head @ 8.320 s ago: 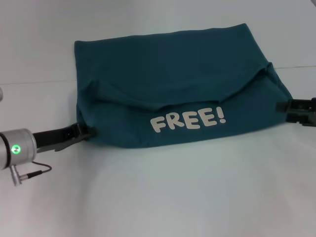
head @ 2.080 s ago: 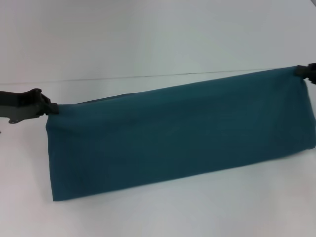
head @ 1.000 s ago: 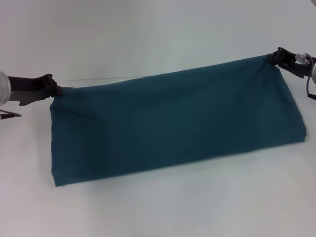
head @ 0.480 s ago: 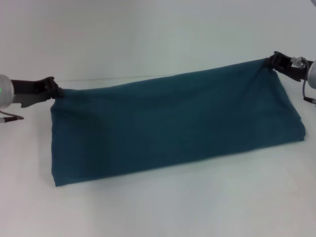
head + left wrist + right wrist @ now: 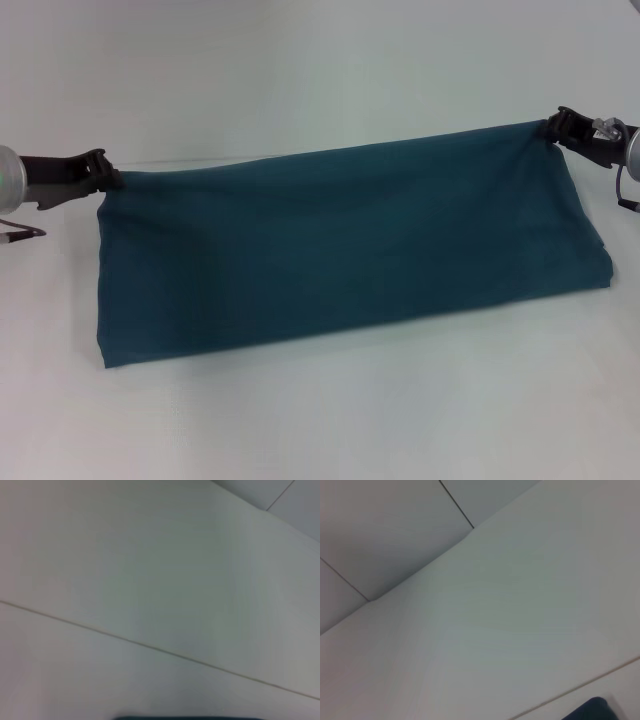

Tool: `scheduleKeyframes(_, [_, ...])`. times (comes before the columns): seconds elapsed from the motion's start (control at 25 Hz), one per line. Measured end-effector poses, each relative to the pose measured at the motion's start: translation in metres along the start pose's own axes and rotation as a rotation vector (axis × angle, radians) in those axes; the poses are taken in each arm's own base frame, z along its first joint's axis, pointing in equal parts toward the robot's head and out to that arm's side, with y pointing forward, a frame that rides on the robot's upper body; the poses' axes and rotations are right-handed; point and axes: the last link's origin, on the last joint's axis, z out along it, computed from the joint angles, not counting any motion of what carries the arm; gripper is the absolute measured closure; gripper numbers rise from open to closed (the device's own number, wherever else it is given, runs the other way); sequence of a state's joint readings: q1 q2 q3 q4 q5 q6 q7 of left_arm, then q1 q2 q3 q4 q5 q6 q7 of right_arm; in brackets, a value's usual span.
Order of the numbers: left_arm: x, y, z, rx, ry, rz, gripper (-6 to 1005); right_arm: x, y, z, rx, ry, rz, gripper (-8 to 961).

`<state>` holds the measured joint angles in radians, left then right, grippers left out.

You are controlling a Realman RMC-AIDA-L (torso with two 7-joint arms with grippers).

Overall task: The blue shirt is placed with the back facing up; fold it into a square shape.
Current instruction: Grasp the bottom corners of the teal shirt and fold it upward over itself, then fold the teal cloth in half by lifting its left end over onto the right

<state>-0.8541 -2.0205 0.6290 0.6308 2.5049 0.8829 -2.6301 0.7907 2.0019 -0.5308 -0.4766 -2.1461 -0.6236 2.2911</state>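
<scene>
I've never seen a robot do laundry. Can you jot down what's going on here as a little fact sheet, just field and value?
Item: blue shirt, folded into a long band, plain side showing
Surface: white table
Left gripper: shut on the shirt's far corner on the robot's left
Right gripper: shut on the shirt's far corner on the robot's right
Shirt state: far edge pinched at both ends, near edge lying on the table
Lettering: none visible
Square shape: not yet reached
</scene>
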Motion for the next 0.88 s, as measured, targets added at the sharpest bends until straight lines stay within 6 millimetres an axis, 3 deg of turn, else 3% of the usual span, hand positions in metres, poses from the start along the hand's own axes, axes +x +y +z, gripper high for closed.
scheduleKeyframes(0.12, [0.001, -0.002, 0.0, 0.009, 0.013, 0.009, 956, -0.003, -0.002, -0.001, 0.004, -0.001, -0.004, 880])
scheduleKeyframes(0.28, [0.001, -0.006, 0.0, 0.024, 0.034, -0.001, 794, -0.009, -0.009, -0.004, 0.017, -0.003, -0.001, 879])
scheduleKeyframes(0.56, [0.001, -0.017, -0.006, 0.037, 0.053, -0.024, 642, -0.019, -0.018, -0.014, -0.007, 0.018, 0.019, 568])
scheduleKeyframes(0.72, [-0.007, -0.022, -0.017, -0.025, 0.051, -0.066, 568, -0.015, -0.02, -0.03, -0.104, 0.101, 0.037, 408])
scheduleKeyframes(0.8, [-0.015, -0.025, -0.027, -0.095, 0.048, -0.097, 503, -0.008, -0.02, -0.051, -0.231, 0.178, 0.068, 391])
scheduleKeyframes(0.88, [-0.029, -0.028, -0.038, -0.196, 0.042, -0.141, 411, -0.003, -0.021, -0.06, -0.28, 0.198, 0.084, 374])
